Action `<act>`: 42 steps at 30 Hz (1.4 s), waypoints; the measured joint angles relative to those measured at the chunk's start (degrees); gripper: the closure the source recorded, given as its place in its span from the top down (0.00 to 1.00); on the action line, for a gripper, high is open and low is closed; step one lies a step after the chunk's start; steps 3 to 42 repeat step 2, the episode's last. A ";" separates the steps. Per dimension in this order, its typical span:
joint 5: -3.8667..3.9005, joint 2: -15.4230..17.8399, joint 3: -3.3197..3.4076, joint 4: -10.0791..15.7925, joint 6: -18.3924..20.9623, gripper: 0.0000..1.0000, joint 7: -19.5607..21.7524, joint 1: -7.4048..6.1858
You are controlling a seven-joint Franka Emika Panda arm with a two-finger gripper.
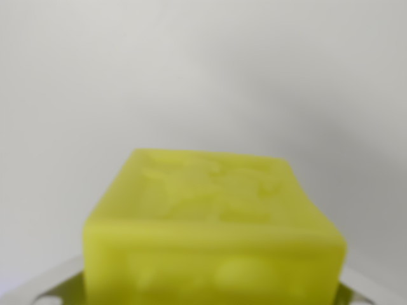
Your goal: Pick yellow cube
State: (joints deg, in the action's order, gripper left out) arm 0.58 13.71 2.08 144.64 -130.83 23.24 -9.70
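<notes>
A blurred, bright yellow cube with embossed faces (213, 235) fills the wrist view from centre down to six o'clock, over a plain white surface (191, 76). Grey metal gripper parts (44, 286) flank it at seven and five o'clock; whether the jaws clamp it cannot be told.

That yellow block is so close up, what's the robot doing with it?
This is the camera on the robot arm's wrist, and the yellow cube fills the bottom of its blurry picture, with only a plain pale background behind. Pale grey metal parts peek out beside the cube at the lower corners; they may belong to the gripper. Whether the cube is clamped or lifted can't be told from here.
</notes>
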 joint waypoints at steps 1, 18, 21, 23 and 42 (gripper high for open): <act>0.00 0.00 0.00 0.00 0.00 0.00 0.00 0.00; 0.00 0.00 0.00 0.00 0.00 0.00 0.00 0.00; 0.00 0.00 0.00 0.00 0.00 0.00 0.00 0.00; 0.00 0.00 0.00 0.00 0.00 0.00 0.00 0.00; 0.00 0.00 0.00 0.00 0.00 0.00 0.00 0.00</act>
